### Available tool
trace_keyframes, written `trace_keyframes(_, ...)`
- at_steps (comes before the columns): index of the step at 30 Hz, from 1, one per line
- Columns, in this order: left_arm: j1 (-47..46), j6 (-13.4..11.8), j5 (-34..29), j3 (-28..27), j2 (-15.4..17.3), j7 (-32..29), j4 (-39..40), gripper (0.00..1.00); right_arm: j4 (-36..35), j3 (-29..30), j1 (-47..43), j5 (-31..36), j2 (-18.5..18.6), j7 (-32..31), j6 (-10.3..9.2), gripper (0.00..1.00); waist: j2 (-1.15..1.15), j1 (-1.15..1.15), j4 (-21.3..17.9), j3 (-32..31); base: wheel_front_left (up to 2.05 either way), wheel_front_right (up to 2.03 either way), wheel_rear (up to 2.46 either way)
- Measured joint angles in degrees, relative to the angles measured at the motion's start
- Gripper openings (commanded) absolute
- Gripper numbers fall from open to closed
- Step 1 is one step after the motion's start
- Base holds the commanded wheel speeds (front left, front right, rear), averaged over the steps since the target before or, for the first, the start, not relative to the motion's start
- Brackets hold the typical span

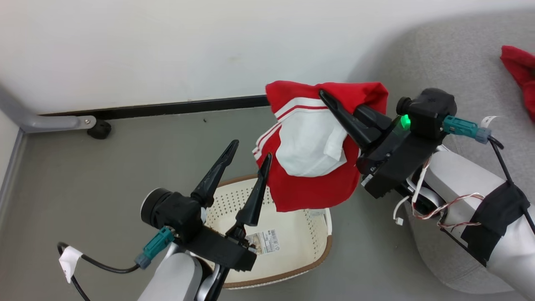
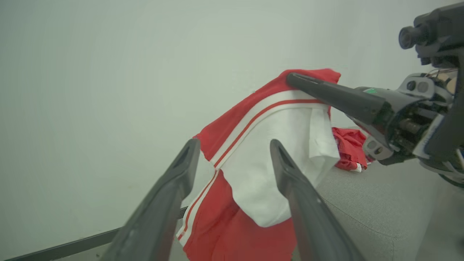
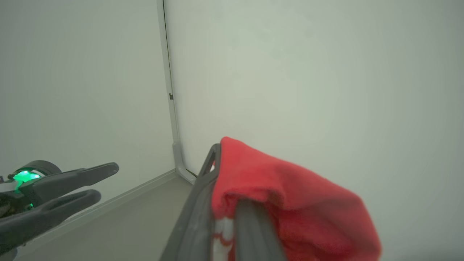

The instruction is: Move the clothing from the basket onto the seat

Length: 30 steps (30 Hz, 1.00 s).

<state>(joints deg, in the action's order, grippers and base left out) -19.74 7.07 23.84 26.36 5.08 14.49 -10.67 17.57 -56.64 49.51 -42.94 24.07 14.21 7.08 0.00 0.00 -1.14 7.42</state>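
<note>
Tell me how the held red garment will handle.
Likely floppy: the garment drapes limply from the shut right gripper. Probably light, hanging from one pinch. It will likely crumple on the seat, not lie flat.

White wall point(image 1: 167, 46) at back, black skirting strip point(image 1: 175, 108) along its base. Grey floor point(image 1: 75, 184) below. Grey metal bar point(image 1: 46, 122) at left w/ black foot point(image 1: 99, 129) on floor, just beside strip.
</note>
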Motion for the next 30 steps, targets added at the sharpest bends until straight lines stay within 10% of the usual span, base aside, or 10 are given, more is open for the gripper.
trace_keyframes(30,4.8,0.1,-2.8,4.6,0.0,0.0,-0.7,1.00,-1.2,8.0,-1.1,0.5,2.9,0.1,0.00,0.00,0.00,0.00,-17.5,-1.9,0.00,0.00,0.00)
